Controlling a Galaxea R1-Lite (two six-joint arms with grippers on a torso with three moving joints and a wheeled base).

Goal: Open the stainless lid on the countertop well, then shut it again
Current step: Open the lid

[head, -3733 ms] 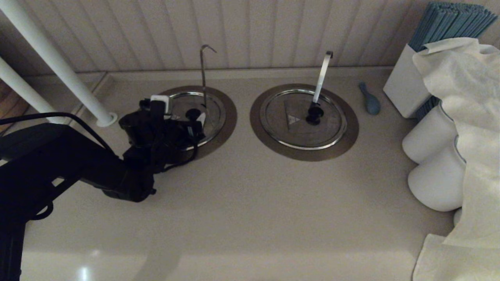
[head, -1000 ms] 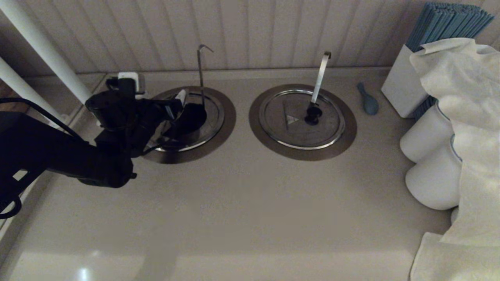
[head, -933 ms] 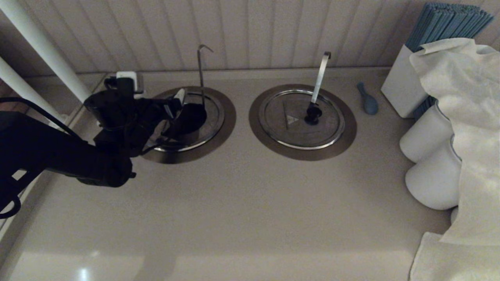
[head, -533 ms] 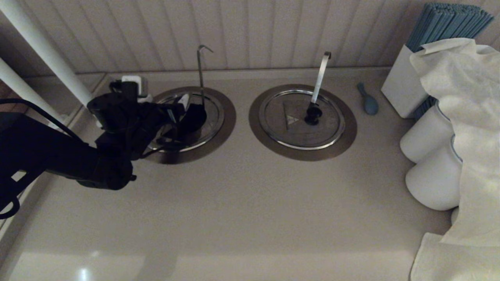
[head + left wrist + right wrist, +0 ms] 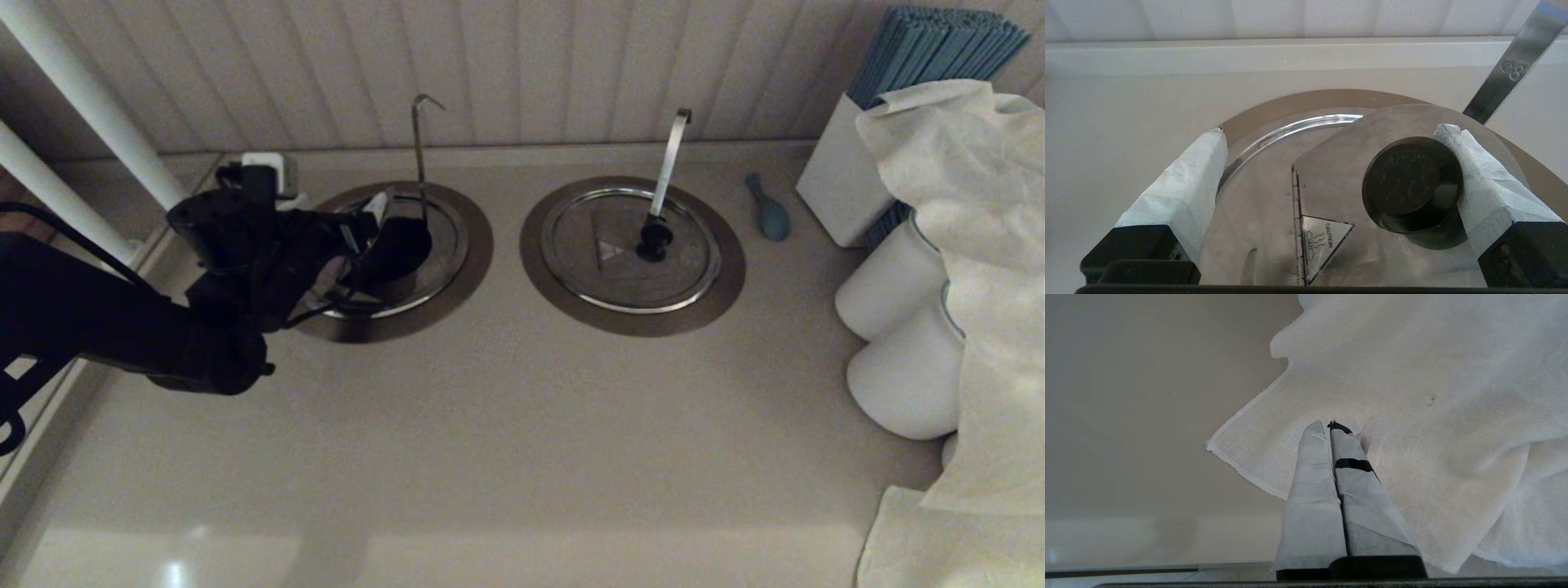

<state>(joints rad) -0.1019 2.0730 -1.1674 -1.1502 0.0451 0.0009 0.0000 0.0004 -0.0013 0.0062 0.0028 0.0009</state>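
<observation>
The stainless lid (image 5: 447,249) covers the left countertop well, whose brownish flange (image 5: 480,245) rings it. A slim hook-tipped handle (image 5: 418,155) rises behind it. My left gripper (image 5: 377,233) reaches over the lid from the left, open. In the left wrist view the left gripper (image 5: 1331,132) straddles the hinged flap (image 5: 1331,171), which looks tilted up over the shiny rim (image 5: 1290,126). One fingertip (image 5: 1447,134) rests against the black knob (image 5: 1410,181). The triangle mark (image 5: 1323,237) sits by the hinge. My right gripper (image 5: 1330,425) is shut, empty, above a white cloth (image 5: 1433,416).
The twin lid (image 5: 604,278) with its broad pale slanted handle (image 5: 669,163) lies to the right. Further right are a blue spoon (image 5: 769,214), a white box (image 5: 845,184) of blue sticks, white jars (image 5: 894,282) and draped cloth (image 5: 980,245). White poles (image 5: 82,98) stand at the left.
Since 3.7 s ago my left arm swung from the lid's front to its left side and the knob flap lifted. In the last second the arm only shifted slightly left.
</observation>
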